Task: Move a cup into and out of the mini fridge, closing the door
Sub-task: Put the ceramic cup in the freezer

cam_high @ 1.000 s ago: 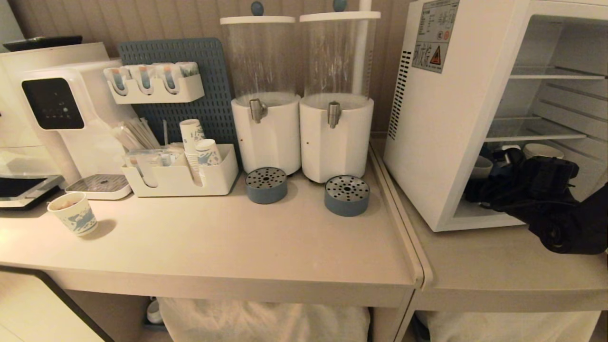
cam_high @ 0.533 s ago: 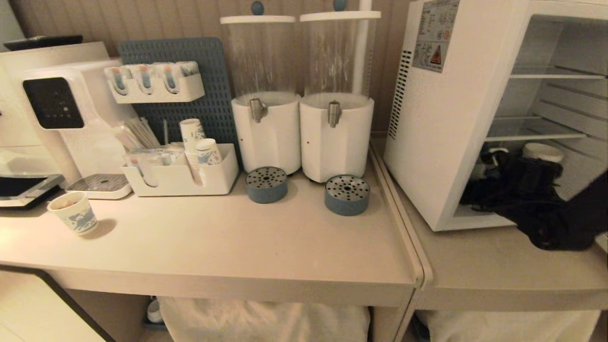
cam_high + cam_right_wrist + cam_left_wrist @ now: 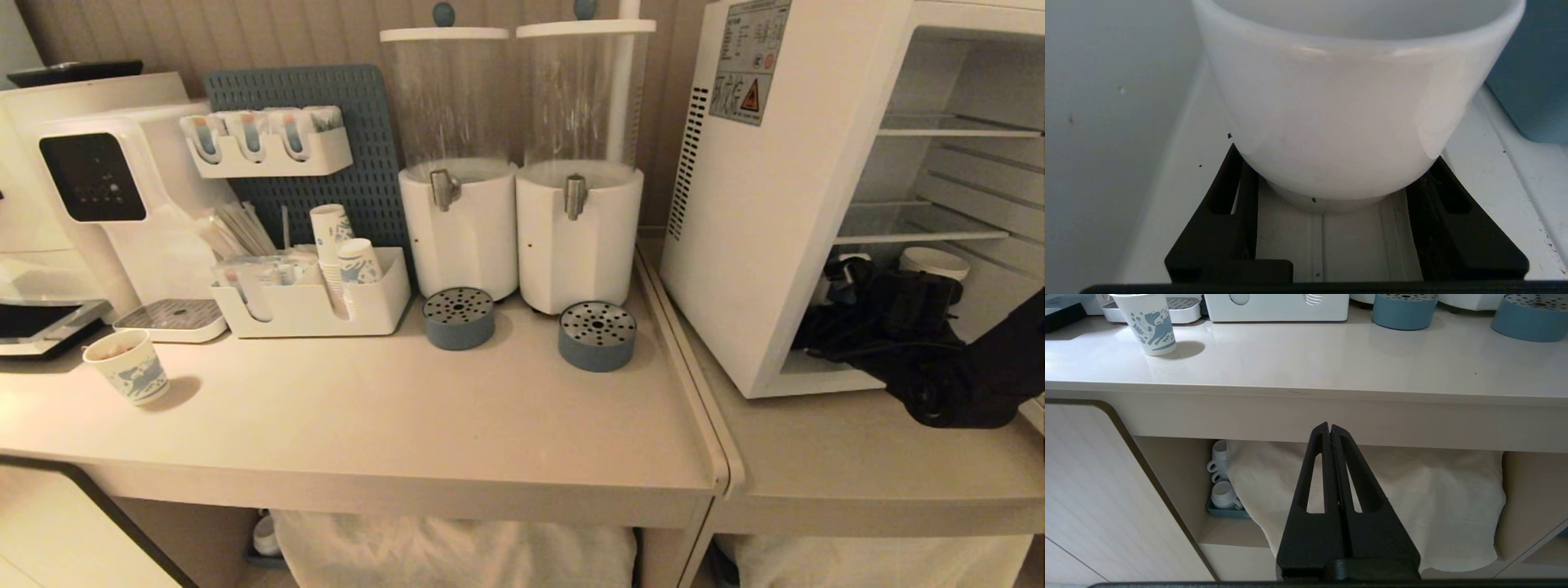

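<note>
Cup now between right gripper's narrower jaws, inside mini fridge.

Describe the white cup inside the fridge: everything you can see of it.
The cup is plain, glossy white, ceramic by its look, with a wide rounded body narrowing to a smaller stepped base. It stands upright on the white floor of the mini fridge, near the left inner wall. The right hand has one black finger on each side of its lower body, close against it; a firm grip cannot be confirmed. In the head view the arm hides most of it.
</note>
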